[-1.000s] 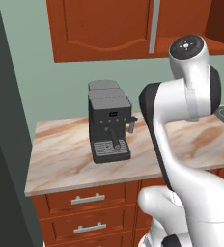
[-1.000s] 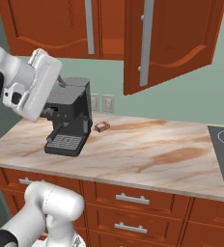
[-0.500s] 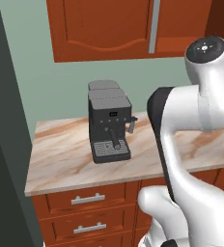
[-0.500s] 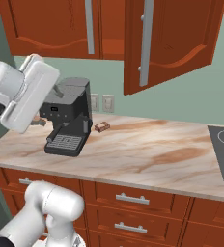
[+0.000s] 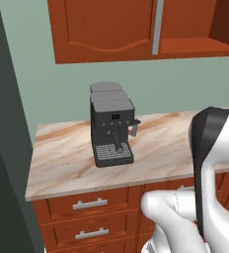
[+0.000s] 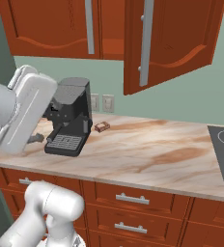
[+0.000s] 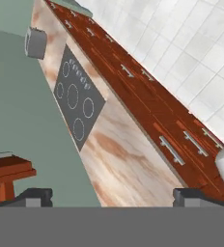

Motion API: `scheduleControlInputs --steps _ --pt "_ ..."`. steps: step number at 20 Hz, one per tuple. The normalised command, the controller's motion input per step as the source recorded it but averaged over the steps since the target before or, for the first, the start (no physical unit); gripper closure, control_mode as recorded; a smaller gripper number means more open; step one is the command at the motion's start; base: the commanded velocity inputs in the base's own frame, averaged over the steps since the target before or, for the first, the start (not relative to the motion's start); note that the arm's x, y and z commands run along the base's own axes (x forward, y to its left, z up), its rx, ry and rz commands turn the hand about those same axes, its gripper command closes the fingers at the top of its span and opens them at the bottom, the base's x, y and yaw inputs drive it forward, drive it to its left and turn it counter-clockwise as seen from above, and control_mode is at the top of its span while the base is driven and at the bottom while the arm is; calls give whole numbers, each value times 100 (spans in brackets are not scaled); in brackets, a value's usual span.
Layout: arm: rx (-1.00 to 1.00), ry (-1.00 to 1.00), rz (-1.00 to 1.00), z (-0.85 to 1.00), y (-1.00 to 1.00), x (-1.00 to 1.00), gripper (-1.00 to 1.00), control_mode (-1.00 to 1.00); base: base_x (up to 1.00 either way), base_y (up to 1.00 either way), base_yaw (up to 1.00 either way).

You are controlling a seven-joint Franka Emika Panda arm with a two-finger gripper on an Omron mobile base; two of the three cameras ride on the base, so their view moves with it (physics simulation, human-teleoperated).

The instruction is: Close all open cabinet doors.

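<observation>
Arm swung lower/right; cabinet door (image 6: pixel 174 41) open; end effector (image 7: pixel 111 195) fingers apart.

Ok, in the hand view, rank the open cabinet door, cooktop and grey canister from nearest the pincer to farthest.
1. open cabinet door, lower left, beside the pincer.
2. cooktop, set in the counter, middle distance.
3. grey canister, far end, upper left.

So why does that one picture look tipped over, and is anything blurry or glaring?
The hand view is rolled: the marble counter and cooktop run diagonally. Both base views are sharp and evenly lit, with no glare; the coffee machine casts only a soft shadow, and the open cabinet door is crisp.
</observation>
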Motion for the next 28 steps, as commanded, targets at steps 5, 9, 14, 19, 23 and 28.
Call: scheduleControlInputs --steps 5,9,14,19,23,28 --pt "0 -10 3 7 -28 -47 -100 -100 0 0 0" --pt "0 0 -2 18 -23 -45 -100 -100 0 0 0" --pt "0 0 -2 20 -21 -13 -100 -100 0 0 0" --pt "0 3 -1 16 -35 -1 -100 -100 0 0 0" --pt "-2 9 0 2 -32 12 -100 -100 0 0 0" --pt "-3 1 1 0 -30 14 -100 -100 0 0 0"
